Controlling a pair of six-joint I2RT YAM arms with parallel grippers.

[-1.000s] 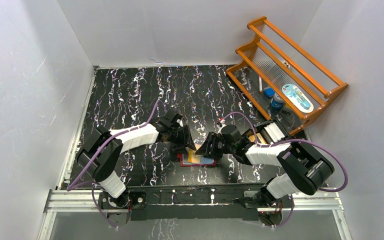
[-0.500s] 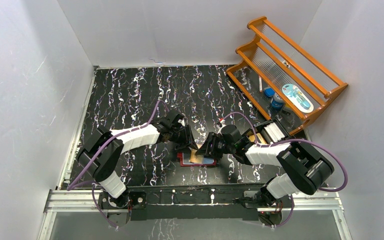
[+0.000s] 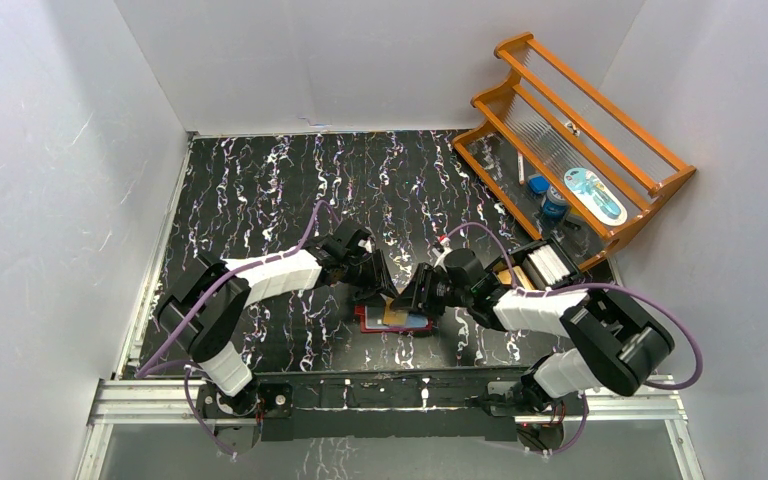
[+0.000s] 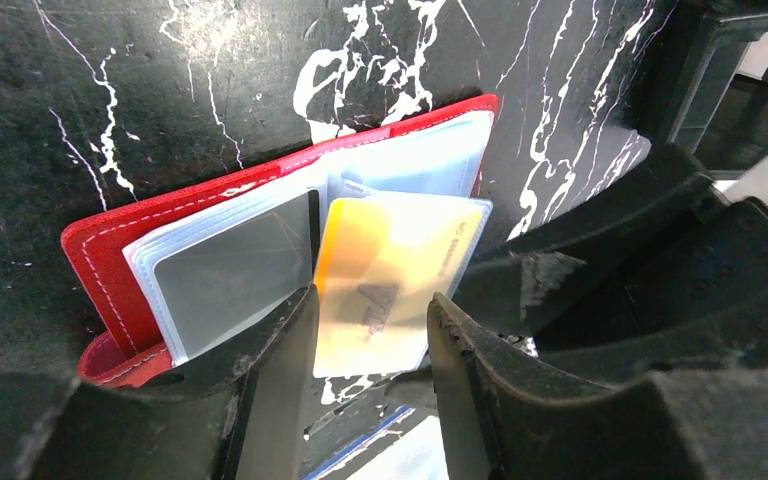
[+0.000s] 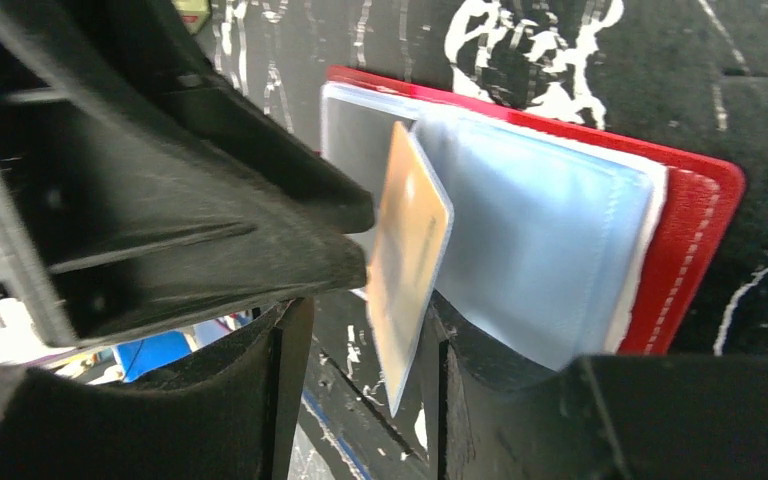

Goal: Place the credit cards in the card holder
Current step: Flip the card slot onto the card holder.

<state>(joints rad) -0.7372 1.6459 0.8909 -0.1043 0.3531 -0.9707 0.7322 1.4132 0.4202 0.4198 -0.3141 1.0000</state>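
Note:
The card holder (image 3: pixel 370 323) lies open on the table, red with clear pockets (image 4: pixel 110 250) (image 5: pixel 700 230). An orange credit card (image 3: pixel 396 313) in a pale-edged sleeve stands tilted up off its middle (image 4: pixel 390 270) (image 5: pixel 410 240). My left gripper (image 3: pixel 384 293) reaches in from the left. Its two fingertips flank the card's side edges, the jaws partly open. My right gripper (image 3: pixel 418 300) faces it from the right with its jaws apart (image 5: pixel 365 345). The card's lower corner hangs between them, close to the right finger (image 5: pixel 450 370) and clear of the left one.
A wooden rack (image 3: pixel 580 130) with small items stands at the back right. A black box (image 3: pixel 540 265) with pale cards sits just behind my right arm. A white, blue-edged card (image 4: pixel 400 455) lies under my left gripper. White walls close in on three sides.
My left gripper has shifted a little to the right over the holder and its jaws have narrowed around the orange card. The right arm has barely moved.

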